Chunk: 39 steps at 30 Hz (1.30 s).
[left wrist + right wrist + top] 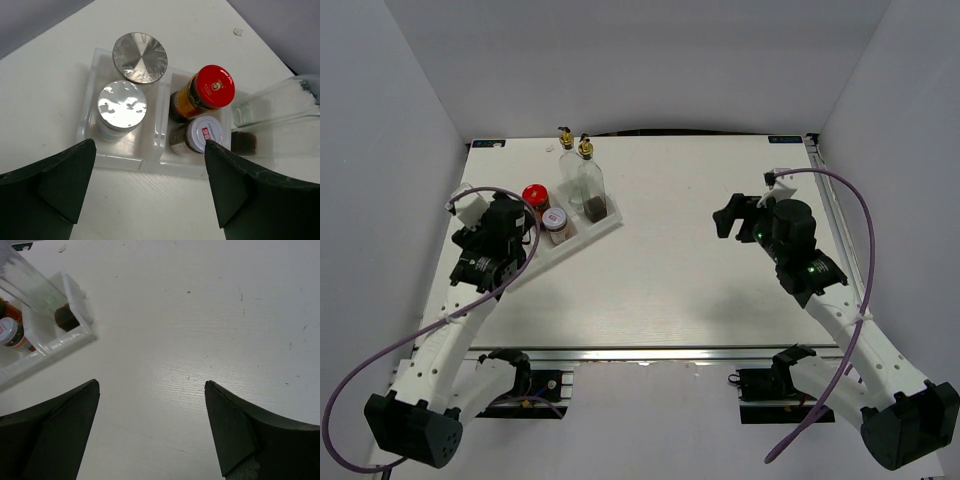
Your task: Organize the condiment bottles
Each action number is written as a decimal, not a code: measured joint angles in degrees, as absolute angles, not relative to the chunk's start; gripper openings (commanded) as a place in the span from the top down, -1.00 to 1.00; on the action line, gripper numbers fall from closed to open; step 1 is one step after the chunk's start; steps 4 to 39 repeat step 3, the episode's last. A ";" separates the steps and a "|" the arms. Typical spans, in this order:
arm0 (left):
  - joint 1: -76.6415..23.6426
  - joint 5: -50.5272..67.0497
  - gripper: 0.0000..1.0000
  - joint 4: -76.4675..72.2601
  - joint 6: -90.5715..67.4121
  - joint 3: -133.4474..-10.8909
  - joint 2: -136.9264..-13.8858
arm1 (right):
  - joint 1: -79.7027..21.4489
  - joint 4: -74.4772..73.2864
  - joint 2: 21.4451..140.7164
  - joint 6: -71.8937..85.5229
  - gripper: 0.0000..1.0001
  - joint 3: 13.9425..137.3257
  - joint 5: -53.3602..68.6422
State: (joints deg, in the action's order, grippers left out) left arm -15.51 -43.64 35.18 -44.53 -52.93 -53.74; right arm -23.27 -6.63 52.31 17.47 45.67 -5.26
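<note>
Left gripper (149,160) and right gripper (151,390) are hanging wide open, empty, since condiment bottles (214,86) are sitting paired by type in the tray (84,112).

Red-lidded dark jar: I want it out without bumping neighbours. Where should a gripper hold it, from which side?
Probably from straight above, pinching the round lid of the red-lidded dark jar. It stands upright, its body boxed in by the walls of the white plastic tray and the small white-lidded jar close beside it.

Two gold-topped clear glass bottles (588,185) upright at far end of white plastic tray (125,161). Middle: red-lidded dark jar (207,90), label-lidded small jar (200,134). Near end: two silver-capped pale shakers (122,106).
</note>
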 measured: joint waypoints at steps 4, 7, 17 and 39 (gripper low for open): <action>-15.51 -41.93 -0.96 35.99 -44.45 -52.86 -51.07 | -23.27 -7.14 52.31 18.17 -0.79 45.67 -7.25; -15.51 -41.93 -0.96 35.99 -44.45 -52.86 -51.07 | -23.27 -7.14 52.31 18.17 -0.79 45.67 -7.25; -15.51 -41.93 -0.96 35.99 -44.45 -52.86 -51.07 | -23.27 -7.14 52.31 18.17 -0.79 45.67 -7.25; -15.51 -41.93 -0.96 35.99 -44.45 -52.86 -51.07 | -23.27 -7.14 52.31 18.17 -0.79 45.67 -7.25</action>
